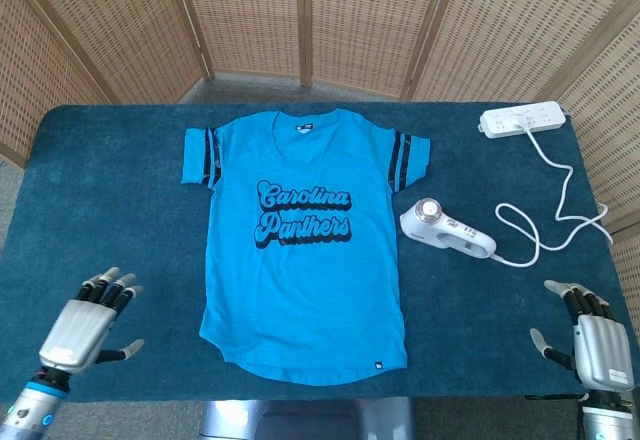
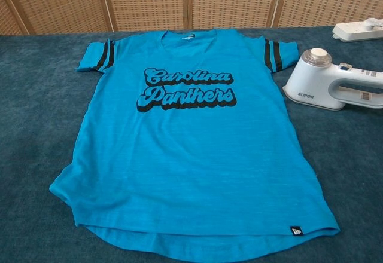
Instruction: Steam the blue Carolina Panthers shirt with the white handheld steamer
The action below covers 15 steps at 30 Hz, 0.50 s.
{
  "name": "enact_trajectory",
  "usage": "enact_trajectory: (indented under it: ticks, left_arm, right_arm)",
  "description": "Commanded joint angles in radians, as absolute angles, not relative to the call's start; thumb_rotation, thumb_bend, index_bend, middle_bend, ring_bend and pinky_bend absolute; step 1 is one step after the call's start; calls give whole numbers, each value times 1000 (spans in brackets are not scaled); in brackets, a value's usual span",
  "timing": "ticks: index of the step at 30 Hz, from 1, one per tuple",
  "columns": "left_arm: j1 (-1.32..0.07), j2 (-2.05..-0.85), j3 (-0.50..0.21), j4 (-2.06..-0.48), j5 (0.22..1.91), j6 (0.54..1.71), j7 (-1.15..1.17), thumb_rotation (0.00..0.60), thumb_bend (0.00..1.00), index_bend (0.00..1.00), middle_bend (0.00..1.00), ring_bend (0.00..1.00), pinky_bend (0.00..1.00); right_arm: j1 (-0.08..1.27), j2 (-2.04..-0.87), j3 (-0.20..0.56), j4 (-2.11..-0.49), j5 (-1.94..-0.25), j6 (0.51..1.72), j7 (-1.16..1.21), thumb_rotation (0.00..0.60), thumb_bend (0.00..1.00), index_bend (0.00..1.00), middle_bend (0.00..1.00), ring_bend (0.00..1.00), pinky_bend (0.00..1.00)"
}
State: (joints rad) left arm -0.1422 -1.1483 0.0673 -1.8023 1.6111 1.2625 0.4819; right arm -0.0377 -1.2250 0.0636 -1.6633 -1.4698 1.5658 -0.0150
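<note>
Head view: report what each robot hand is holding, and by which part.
Nothing is held. The left robot hand and the right robot hand are both open over the table edge; the white steamer lies untouched beside the shirt.

My left hand [image 1: 88, 322] is at the near left, fingers apart and holding nothing. My right hand [image 1: 592, 343] is at the near right, also spread and empty.

Head view: high, looking steeply down, taking in the whole dark teal carpeted surface [image 1: 110, 190]. Chest view: low, close, facing forward. Shared: bright blue lettered shirt [image 1: 303, 240] [image 2: 191, 137], white handheld steamer [image 1: 446, 229] [image 2: 333, 87], white power strip [image 1: 522, 120] [image 2: 358, 31].
</note>
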Motion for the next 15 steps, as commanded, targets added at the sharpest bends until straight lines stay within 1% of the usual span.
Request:
enact_trajectory:
  ticks: [1, 6, 7, 15]
  left_arm:
    - [-175, -1183, 75, -1812, 1601, 1206, 538, 364, 221, 207, 176, 80, 159]
    - [-193, -1244, 75, -1789, 1613, 1186, 641, 482, 267, 207, 176, 79, 152]
    - [-195, -1255, 74, -1784, 1612, 1185, 657, 496, 269, 207, 176, 79, 151]
    - [-226, -1341, 68, -1757, 1588, 1144, 712, 502, 270, 206, 176, 80, 150]
  right_arm:
    - [-43, -1225, 65, -1657, -1469, 1573, 1, 600, 295, 245, 281, 219, 217]
    - [-51, -1223, 62, -1640, -1469, 1579, 24, 600, 295, 245, 281, 219, 217]
    - [-52, -1222, 62, -1638, -1471, 1582, 27, 600, 295, 245, 281, 219, 218]
    - [-61, -1220, 61, -1628, -1479, 1594, 49, 600, 296, 245, 281, 219, 217]
